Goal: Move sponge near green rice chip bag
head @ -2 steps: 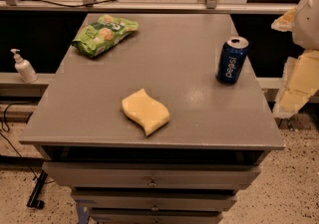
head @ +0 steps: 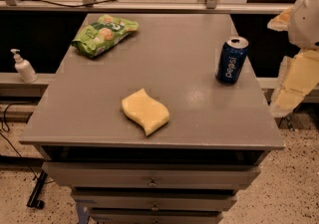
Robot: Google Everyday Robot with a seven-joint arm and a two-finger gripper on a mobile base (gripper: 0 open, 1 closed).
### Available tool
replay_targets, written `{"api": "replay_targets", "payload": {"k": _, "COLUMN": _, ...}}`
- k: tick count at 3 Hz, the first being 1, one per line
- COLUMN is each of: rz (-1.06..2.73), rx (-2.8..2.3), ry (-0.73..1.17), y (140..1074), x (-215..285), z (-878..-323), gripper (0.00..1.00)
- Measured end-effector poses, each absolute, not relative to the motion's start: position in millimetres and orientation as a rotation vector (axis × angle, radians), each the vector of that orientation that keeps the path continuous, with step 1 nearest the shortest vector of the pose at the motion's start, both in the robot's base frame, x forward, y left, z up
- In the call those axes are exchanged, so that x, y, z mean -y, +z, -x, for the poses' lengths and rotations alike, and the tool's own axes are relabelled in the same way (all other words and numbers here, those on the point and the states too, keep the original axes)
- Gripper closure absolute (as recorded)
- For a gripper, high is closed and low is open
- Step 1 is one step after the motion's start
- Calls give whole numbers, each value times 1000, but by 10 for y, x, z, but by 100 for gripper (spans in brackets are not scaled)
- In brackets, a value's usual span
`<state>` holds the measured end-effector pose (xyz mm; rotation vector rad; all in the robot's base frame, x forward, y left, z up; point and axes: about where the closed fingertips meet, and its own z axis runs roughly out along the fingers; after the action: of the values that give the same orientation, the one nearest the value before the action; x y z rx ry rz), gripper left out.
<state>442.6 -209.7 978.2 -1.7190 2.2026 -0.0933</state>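
The pale yellow sponge point(head: 145, 111) lies flat on the grey table point(head: 174, 63), near its front edge and a little left of centre. The green rice chip bag point(head: 103, 34) lies at the table's far left corner, well apart from the sponge. My gripper point(head: 295, 76) hangs off the table's right side, at the right edge of the view, beyond the can and far from the sponge. It holds nothing that I can see.
A blue Pepsi can point(head: 232, 60) stands upright near the table's right edge. A white pump bottle point(head: 22, 66) stands on a low ledge to the left. Drawers point(head: 149, 180) sit under the tabletop at the front.
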Motion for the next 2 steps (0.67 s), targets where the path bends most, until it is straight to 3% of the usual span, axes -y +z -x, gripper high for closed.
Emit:
{"api": "replay_targets", "payload": {"k": 1, "rz": 1719, "rx": -2202, "ry": -92, "y": 9781, "x": 2094, "z": -4427, "gripper": 0}}
{"api": "replay_targets", "payload": {"k": 2, "rz": 1727, "rx": -2143, "ry": 32, "y": 9585, "x": 1761, "z": -4422, "gripper": 0}}
